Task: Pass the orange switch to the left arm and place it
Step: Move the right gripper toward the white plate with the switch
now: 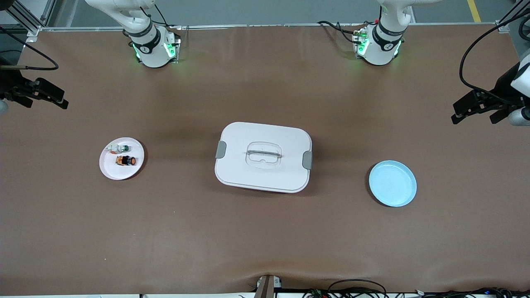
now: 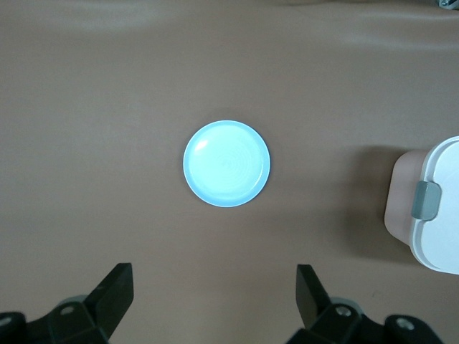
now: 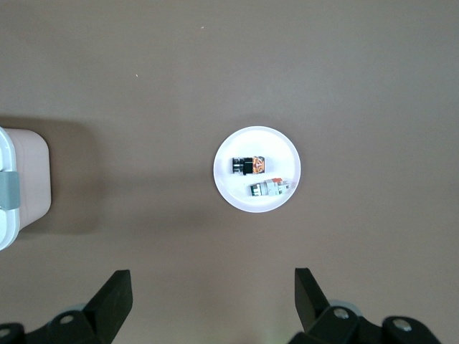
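Observation:
The orange switch (image 1: 126, 160) lies on its side on a small pink plate (image 1: 108, 169) toward the right arm's end of the table. It also shows in the right wrist view (image 3: 249, 165). The white box (image 1: 248, 174) with grey latches sits mid-table. My right gripper (image 1: 49, 96) is open and empty, high over the table edge at the right arm's end; in its wrist view (image 3: 214, 287) the plate (image 3: 229, 190) lies below it. My left gripper (image 1: 472, 115) is open and empty, high over the left arm's end, and shows in its own view (image 2: 215, 287).
A clear switch with a green cap (image 1: 120, 148) lies beside the orange one on the pink plate (image 3: 271, 188). An empty blue plate (image 1: 392, 183) sits toward the left arm's end (image 2: 226, 163). The box's corner shows in both wrist views (image 2: 437, 236) (image 3: 11, 208).

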